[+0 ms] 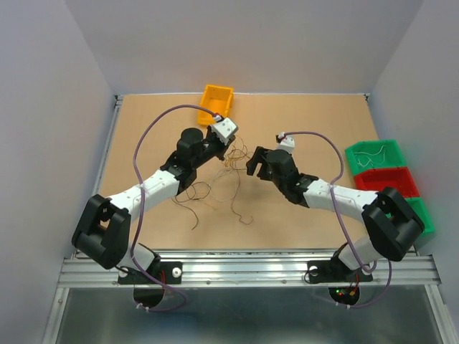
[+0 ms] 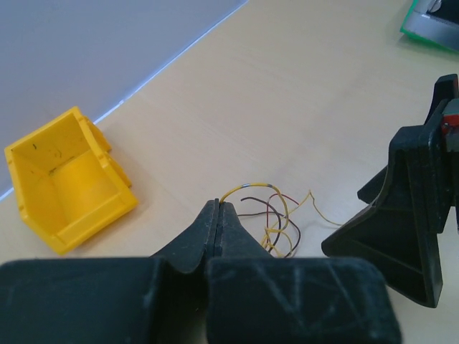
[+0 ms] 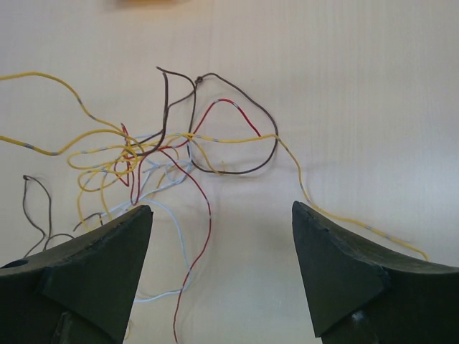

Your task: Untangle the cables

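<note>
The cables are a loose tangle of thin yellow, brown, red and whitish wires point(image 3: 154, 154) on the tan table, lying between my two grippers in the top view point(image 1: 235, 163). More brown loops point(image 1: 204, 195) trail toward the near edge. My left gripper point(image 2: 217, 207) is shut, and a yellow cable point(image 2: 258, 188) comes out of its tips and curves down into the tangle. In the top view the left gripper point(image 1: 228, 152) is at the tangle's left edge. My right gripper point(image 3: 219, 215) is open and empty, just short of the tangle, at its right in the top view point(image 1: 250, 163).
A yellow bin point(image 1: 216, 101) stands at the back, also in the left wrist view point(image 2: 64, 179). Green point(image 1: 373, 156) and red point(image 1: 384, 180) bins sit at the right edge. The right gripper's black finger point(image 2: 409, 215) shows in the left wrist view.
</note>
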You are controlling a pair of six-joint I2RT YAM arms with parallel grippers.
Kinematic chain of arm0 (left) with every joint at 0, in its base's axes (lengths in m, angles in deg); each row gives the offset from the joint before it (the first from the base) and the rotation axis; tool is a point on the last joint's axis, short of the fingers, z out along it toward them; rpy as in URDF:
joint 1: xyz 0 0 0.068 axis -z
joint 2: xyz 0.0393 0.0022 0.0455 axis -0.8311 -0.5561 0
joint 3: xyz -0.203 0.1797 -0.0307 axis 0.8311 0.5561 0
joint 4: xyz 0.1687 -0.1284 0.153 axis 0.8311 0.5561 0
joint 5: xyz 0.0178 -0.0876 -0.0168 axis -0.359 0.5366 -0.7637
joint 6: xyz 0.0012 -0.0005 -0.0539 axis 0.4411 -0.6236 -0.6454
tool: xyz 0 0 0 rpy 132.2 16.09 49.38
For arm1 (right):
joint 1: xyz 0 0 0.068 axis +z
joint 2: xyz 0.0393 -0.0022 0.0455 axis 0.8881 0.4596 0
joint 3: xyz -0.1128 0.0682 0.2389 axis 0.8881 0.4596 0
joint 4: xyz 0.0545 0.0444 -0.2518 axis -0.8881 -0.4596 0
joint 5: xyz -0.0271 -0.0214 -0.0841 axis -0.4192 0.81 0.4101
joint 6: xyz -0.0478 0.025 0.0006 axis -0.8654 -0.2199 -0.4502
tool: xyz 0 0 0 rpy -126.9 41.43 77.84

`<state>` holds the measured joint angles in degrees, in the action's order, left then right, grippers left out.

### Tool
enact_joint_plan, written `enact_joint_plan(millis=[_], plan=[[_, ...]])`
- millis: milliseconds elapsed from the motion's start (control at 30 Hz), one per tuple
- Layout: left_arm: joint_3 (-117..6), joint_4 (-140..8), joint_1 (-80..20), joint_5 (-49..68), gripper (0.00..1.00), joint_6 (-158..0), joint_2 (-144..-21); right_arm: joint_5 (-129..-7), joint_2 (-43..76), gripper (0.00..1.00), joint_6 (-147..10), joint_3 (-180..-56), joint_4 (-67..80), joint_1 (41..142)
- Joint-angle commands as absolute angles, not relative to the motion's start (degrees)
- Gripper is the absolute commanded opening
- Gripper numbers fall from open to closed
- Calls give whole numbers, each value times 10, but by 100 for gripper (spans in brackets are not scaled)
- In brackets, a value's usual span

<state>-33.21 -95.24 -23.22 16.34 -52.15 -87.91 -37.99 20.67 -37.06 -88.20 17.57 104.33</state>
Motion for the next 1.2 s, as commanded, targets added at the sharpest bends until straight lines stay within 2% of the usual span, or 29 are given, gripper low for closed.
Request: enact_joint_plan(millis=[0, 133, 300, 633, 1167], plan=[[-330, -979, -232, 181, 0, -528, -858, -372, 170, 83, -377, -850, 256, 1046], [-331, -977, -231, 185, 0, -530, -859, -335, 153, 76, -368, -830, 286, 1046], [-330, -975, -231, 197, 0, -532, -856, -351, 168, 73, -382, -842, 323, 1045], [-326, -977, -232, 221, 0, -529, -853, -377, 230, 71, -377, -875, 355, 1037], [-318, -979, -232, 257, 0, -543, -830, -407, 233, 68, -373, -849, 435, 1019]])
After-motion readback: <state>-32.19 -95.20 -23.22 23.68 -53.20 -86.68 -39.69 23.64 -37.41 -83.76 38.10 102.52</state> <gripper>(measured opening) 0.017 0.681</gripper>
